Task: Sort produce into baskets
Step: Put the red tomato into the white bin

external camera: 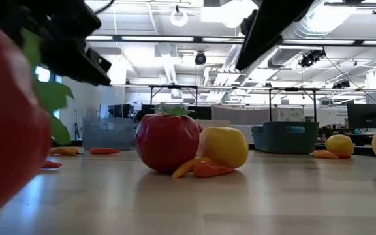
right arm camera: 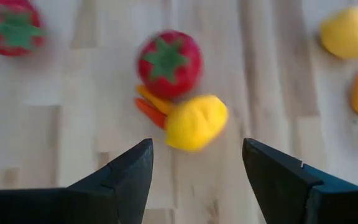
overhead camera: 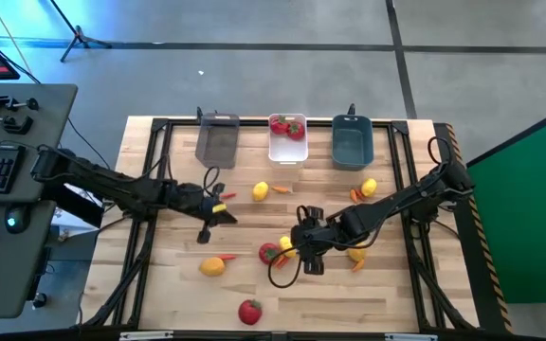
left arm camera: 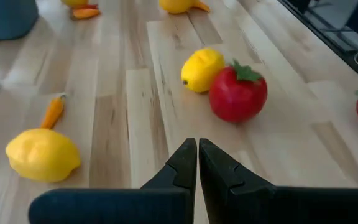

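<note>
A red tomato [overhead camera: 269, 253] and a yellow lemon [overhead camera: 287, 248] lie touching at the table's middle, with two small carrots [right arm camera: 151, 106] against them. My right gripper [right arm camera: 194, 163] hangs open above this group [overhead camera: 306, 251] and touches nothing. My left gripper [left arm camera: 197, 155] is shut and empty over bare wood left of centre [overhead camera: 218, 214]. The grey basket [overhead camera: 217, 139], the white basket [overhead camera: 287, 152] and the teal basket [overhead camera: 353, 142] stand in a row at the far edge. The white one holds tomatoes [overhead camera: 288, 126].
Loose on the table are a lemon [overhead camera: 261, 191] with a carrot [overhead camera: 279, 189], a lemon [overhead camera: 369, 187] with a carrot [overhead camera: 356, 194], a lemon [overhead camera: 214, 267] with a carrot [overhead camera: 226, 257], a lemon [overhead camera: 356, 254] and a tomato [overhead camera: 249, 311] near the front edge.
</note>
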Robot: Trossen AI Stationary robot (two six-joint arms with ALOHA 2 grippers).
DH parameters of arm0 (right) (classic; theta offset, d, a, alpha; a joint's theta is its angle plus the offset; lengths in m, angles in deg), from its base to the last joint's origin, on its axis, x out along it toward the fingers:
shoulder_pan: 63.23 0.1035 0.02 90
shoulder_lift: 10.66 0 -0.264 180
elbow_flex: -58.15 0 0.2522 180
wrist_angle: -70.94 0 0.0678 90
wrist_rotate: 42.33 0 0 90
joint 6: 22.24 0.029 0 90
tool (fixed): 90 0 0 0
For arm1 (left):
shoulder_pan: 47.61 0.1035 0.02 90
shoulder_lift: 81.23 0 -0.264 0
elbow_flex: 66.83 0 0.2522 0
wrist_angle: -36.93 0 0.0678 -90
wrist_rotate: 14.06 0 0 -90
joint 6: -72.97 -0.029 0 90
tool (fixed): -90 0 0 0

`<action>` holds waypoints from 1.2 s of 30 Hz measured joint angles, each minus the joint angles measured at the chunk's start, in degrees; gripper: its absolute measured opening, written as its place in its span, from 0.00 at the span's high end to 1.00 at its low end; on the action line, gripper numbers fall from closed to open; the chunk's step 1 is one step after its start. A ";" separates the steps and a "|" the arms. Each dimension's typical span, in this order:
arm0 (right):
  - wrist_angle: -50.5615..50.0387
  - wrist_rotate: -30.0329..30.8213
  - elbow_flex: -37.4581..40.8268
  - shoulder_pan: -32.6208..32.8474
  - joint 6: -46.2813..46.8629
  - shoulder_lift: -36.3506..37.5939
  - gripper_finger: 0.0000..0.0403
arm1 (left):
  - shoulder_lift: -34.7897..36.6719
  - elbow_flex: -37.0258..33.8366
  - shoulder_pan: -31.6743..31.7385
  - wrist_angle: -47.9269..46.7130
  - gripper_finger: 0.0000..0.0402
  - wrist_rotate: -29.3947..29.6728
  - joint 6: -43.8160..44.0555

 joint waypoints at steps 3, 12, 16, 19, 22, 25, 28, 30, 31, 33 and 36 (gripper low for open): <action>3.19 -2.10 0.00 -0.25 -2.70 0.00 0.41 | 0.00 2.64 -4.50 -3.93 0.99 3.50 2.56; 5.99 -3.25 0.00 -0.37 -8.72 0.00 0.41 | -6.77 8.76 -20.06 -8.57 0.87 9.34 11.39; 5.94 -3.27 0.00 -0.37 -8.96 0.00 0.41 | -13.34 12.41 -26.07 -8.48 0.77 14.67 13.09; 5.74 -3.27 0.00 -0.37 -8.98 0.00 0.41 | -18.56 16.37 -29.07 -8.39 0.70 16.06 16.06; 5.75 -3.29 0.00 -0.37 -10.06 0.00 0.41 | -23.90 20.99 -31.30 -8.33 0.64 16.22 18.15; 5.73 -3.29 0.00 -0.37 -11.71 0.00 0.41 | -28.96 25.83 -32.93 -9.24 0.59 16.40 19.69; 5.75 -3.29 0.00 -0.37 -13.21 0.00 0.41 | -33.43 30.66 -34.06 -11.28 0.55 16.52 21.22; 5.73 -3.29 0.00 -0.37 -14.07 -0.01 0.41 | -36.15 33.55 -34.83 -13.03 0.54 16.65 21.28; 5.71 -3.30 0.00 -0.37 -14.48 0.00 0.41 | -37.52 35.07 -35.13 -13.87 0.54 16.73 21.24; 5.71 -3.34 0.00 -0.37 -15.02 -0.02 0.41 | -39.96 37.88 -35.64 -14.57 0.54 16.75 21.24; 5.57 -3.42 0.00 -0.33 -15.99 0.00 0.41 | -43.03 41.69 -35.97 -15.99 0.54 15.84 21.22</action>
